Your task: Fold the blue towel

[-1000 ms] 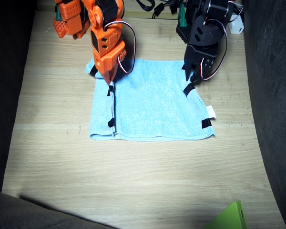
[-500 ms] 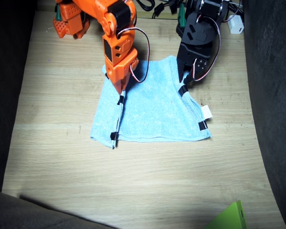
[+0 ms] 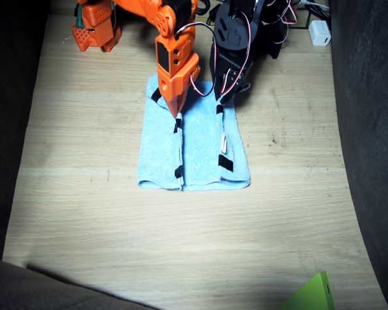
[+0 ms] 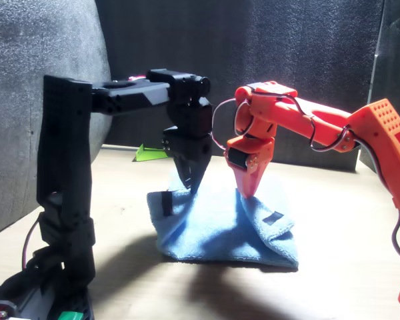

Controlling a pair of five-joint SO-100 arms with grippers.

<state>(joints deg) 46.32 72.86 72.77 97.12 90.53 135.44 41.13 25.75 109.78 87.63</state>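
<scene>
Since half a second ago both sides drawn inward | light sky-blue terry towel point(image 3: 194, 145) now a narrow strip mid-table | orange right gripper point(image 3: 177, 116) and black left gripper point(image 3: 221, 101) each pinch an edge | fold nearly closed; releasing looks next

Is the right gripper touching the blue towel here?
Touching. In the front view the right gripper pinches a raised ridge of the blue towel; the fixed view shows its tip on the fold.

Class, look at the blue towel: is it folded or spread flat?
Partly folded: the blue towel is narrow, both side edges are drawn toward its middle, and each gripper pinches one.
</scene>
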